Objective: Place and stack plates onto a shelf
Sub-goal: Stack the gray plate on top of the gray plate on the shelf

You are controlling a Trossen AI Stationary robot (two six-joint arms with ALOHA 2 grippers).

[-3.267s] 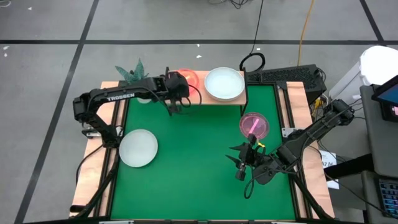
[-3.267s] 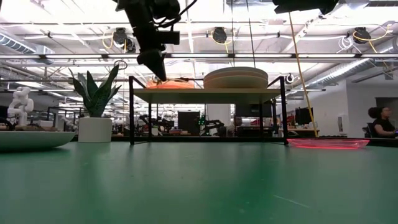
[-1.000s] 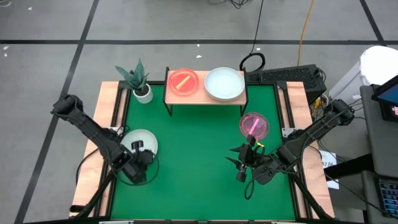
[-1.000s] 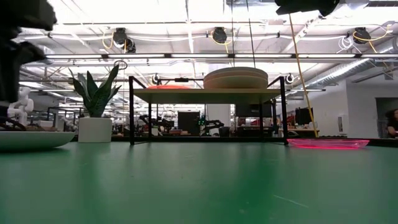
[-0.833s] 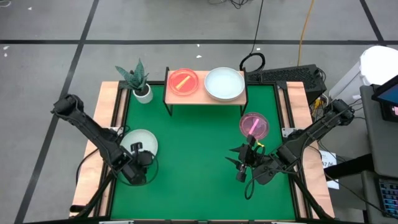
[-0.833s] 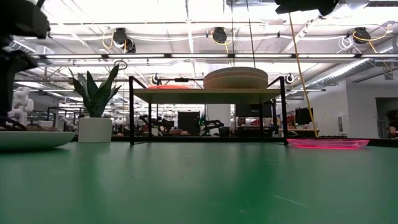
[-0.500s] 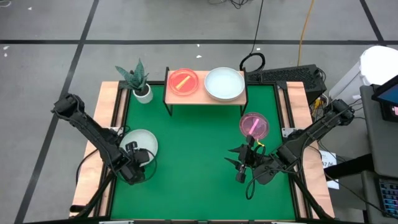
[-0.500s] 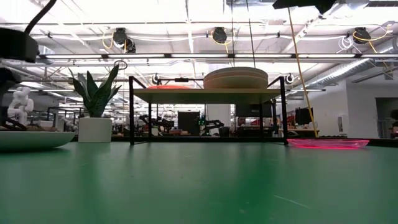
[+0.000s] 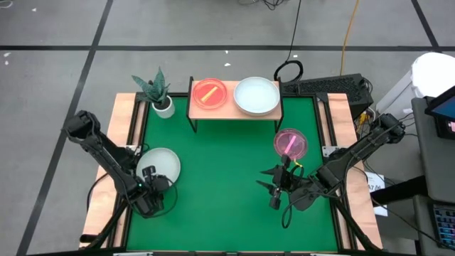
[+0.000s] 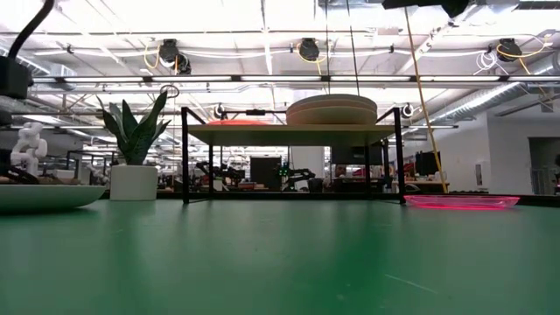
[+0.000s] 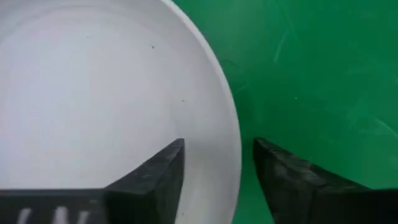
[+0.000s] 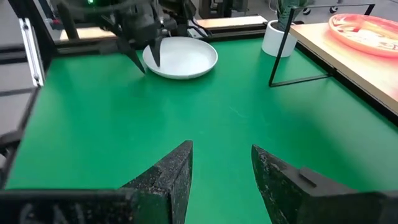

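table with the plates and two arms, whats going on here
The left gripper is open at the near edge of the white plate on the green mat, with one finger over the plate and the other outside its rim. The shelf already holds a stack of large plates and a small pink plate. Another pink plate lies on the mat, and the right gripper waits open near it.

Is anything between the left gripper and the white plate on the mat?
Nothing visible. The left gripper is open, and its fingers straddle the rim of the white plate, one over the plate, one over the mat.
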